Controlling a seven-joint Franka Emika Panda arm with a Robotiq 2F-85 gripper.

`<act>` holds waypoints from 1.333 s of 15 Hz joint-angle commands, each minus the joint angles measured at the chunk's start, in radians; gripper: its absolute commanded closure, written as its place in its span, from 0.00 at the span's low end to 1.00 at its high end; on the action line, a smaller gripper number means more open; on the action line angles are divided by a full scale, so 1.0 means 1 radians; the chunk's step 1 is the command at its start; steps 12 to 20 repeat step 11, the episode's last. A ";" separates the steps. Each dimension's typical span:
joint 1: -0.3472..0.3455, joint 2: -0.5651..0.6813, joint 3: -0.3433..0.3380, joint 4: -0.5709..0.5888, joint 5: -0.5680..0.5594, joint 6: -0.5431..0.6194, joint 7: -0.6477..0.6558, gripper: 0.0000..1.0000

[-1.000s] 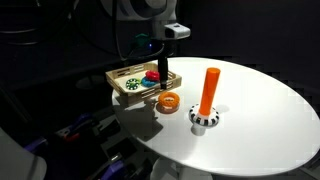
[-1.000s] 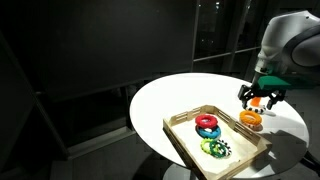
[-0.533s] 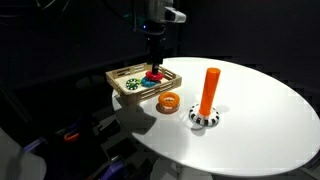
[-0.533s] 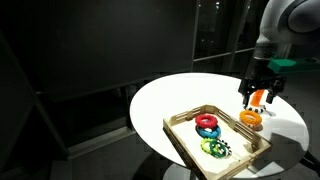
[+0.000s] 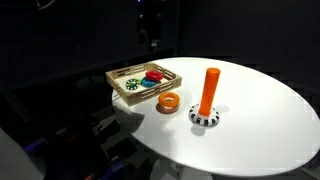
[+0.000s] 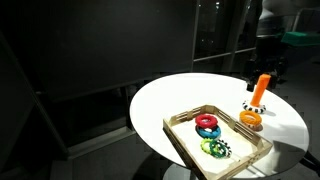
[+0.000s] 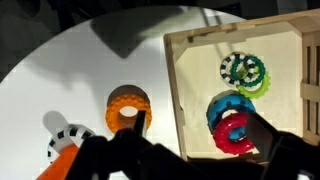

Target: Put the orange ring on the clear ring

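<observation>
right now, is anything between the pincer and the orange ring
Nothing visible is. The pincer hangs open over the white table, and the orange ring lies uncovered beside the wooden tray. The orange peg stands off to one side. I cannot make out the clear ring separately.

Orange ring [image 5: 168, 101] lies just beside the wooden tray [image 5: 157, 90] wall, narrow gap there. Tall orange peg [image 5: 209, 88] on striped base [image 5: 203, 119] stands near on the other side, wider gap. Nothing over the ring, open from above. Wide room over the table [image 5: 265, 115] past the peg.
</observation>
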 commanded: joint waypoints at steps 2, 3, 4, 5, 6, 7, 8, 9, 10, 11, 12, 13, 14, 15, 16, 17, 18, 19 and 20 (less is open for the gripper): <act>-0.009 -0.075 0.035 0.017 -0.010 -0.043 -0.043 0.00; -0.009 -0.086 0.040 0.018 -0.011 -0.042 -0.044 0.00; -0.010 -0.094 0.044 0.019 -0.011 -0.044 -0.046 0.00; -0.011 -0.100 0.048 0.021 -0.013 -0.043 -0.045 0.00; -0.011 -0.103 0.050 0.023 -0.012 -0.043 -0.047 0.00; -0.013 -0.091 0.051 0.030 -0.007 -0.044 -0.047 0.00; -0.012 -0.092 0.055 0.007 0.002 -0.013 -0.027 0.00; -0.012 -0.092 0.056 0.007 0.002 -0.013 -0.027 0.00; -0.012 -0.092 0.056 0.007 0.002 -0.013 -0.028 0.00; -0.012 -0.092 0.056 0.007 0.002 -0.013 -0.028 0.00; -0.012 -0.092 0.056 0.007 0.002 -0.013 -0.028 0.00; -0.012 -0.092 0.056 0.007 0.002 -0.013 -0.028 0.00; -0.012 -0.092 0.056 0.007 0.002 -0.013 -0.028 0.00; -0.012 -0.092 0.056 0.007 0.002 -0.013 -0.028 0.00; -0.012 -0.092 0.056 0.007 0.002 -0.013 -0.028 0.00; -0.012 -0.092 0.056 0.007 0.002 -0.013 -0.028 0.00; -0.012 -0.092 0.056 0.007 0.002 -0.013 -0.028 0.00; -0.012 -0.092 0.056 0.007 0.002 -0.013 -0.028 0.00; -0.012 -0.092 0.056 0.007 0.002 -0.013 -0.028 0.00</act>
